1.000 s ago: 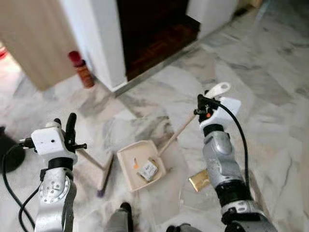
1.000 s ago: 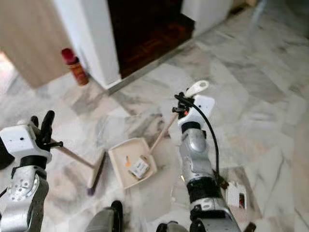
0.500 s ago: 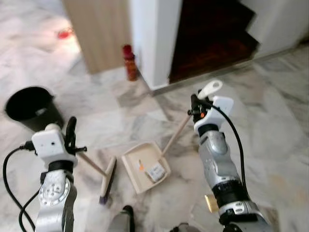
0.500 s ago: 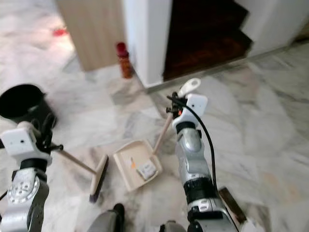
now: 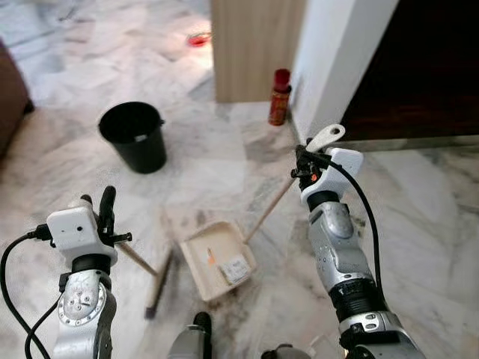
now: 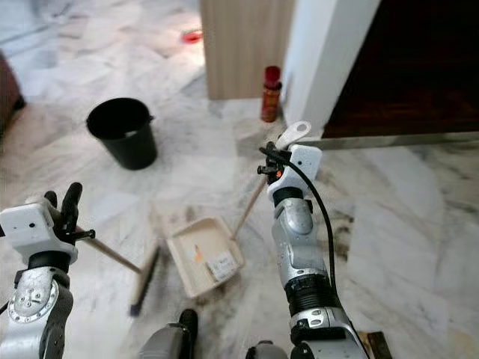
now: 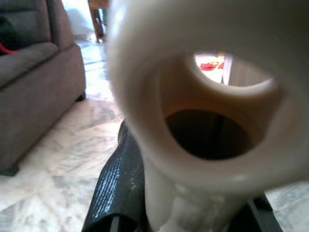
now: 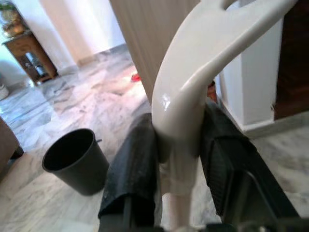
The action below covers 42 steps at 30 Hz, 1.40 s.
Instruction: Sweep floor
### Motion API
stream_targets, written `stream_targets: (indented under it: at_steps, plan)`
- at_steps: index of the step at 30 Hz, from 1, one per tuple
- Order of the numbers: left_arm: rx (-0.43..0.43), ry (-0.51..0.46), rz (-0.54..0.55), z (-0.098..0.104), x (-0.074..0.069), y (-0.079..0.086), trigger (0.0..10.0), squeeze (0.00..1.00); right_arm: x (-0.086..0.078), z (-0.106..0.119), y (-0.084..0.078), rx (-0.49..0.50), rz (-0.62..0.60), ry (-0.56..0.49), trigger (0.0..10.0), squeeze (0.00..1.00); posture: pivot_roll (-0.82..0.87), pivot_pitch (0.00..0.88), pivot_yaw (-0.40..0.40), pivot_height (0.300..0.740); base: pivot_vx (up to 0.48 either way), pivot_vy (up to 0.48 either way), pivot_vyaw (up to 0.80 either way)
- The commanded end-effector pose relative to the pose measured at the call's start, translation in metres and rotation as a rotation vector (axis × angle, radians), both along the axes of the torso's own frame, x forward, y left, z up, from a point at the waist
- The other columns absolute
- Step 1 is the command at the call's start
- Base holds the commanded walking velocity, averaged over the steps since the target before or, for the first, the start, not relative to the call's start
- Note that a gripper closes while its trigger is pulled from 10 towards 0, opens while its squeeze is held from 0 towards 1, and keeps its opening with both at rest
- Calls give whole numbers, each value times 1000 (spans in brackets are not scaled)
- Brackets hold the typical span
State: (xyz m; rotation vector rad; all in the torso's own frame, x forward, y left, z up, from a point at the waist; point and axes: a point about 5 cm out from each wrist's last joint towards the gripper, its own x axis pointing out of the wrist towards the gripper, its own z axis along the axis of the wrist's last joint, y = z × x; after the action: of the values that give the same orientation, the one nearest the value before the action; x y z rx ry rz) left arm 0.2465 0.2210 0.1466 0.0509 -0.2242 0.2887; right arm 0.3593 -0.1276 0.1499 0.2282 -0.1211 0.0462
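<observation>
My left gripper [image 5: 105, 218] is shut on the cream handle of a small broom [image 5: 156, 282], whose dark head rests on the marble floor. The handle's ring end [image 7: 212, 121] sits between the black fingers [image 7: 118, 183]. My right gripper [image 5: 306, 161] is shut on the long handle [image 8: 179, 121] of a cream dustpan [image 5: 203, 250]. The pan lies flat on the floor between my arms. A white packet [image 5: 235, 270] and a small orange scrap [image 5: 210, 258] lie in it.
A black bucket [image 5: 135, 135] stands on the floor ahead to the left. A red bottle [image 5: 279, 97] stands at the foot of a white wall corner [image 5: 337, 60], beside a wooden panel [image 5: 254, 45]. A dark doorway [image 5: 426, 67] is to the right. A grey sofa [image 7: 34, 87] stands nearby.
The camera has swung left, bringing the black bucket into view and moving the doorway to the right. Both grippers keep hold of broom and dustpan, and the pan still holds its litter.
</observation>
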Motion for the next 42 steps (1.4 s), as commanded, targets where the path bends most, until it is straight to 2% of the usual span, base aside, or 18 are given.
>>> stream_targets:
  at_steps: [1, 5, 7, 19, 22, 42]
  plan:
    - [13, -29, 1, 8, -1, 0, 10000, 0, 1, 11, -1, 6, -7, -46, 10000, 0, 68, 239, -54, 740, 0, 0, 0]
    - [18, -37, 2, 9, -1, 0, 10000, 0, 1, 11, 0, 6, -6, -43, 10000, 0, 67, 248, -52, 740, 0, 0, 0]
    - [50, -28, 8, 10, -1, 0, 10000, 0, 1, 11, 1, 8, 1, -41, 10000, 0, 67, 249, -52, 740, 0, 0, 0]
    - [50, -36, 37, 11, -3, 4, 10000, 0, 1, 15, 4, -9, 22, -67, 10000, 0, 70, 251, -50, 740, 0, 0, 0]
    - [56, -35, 49, 12, -3, 5, 10000, 0, 0, 16, 6, 0, 41, -78, 10000, 0, 69, 251, -50, 740, 295, 0, 671]
    - [50, -34, 43, 9, -6, 4, 10000, 0, -1, 14, 7, 29, 67, -71, 10000, 0, 69, 220, -53, 740, 320, 0, 0]
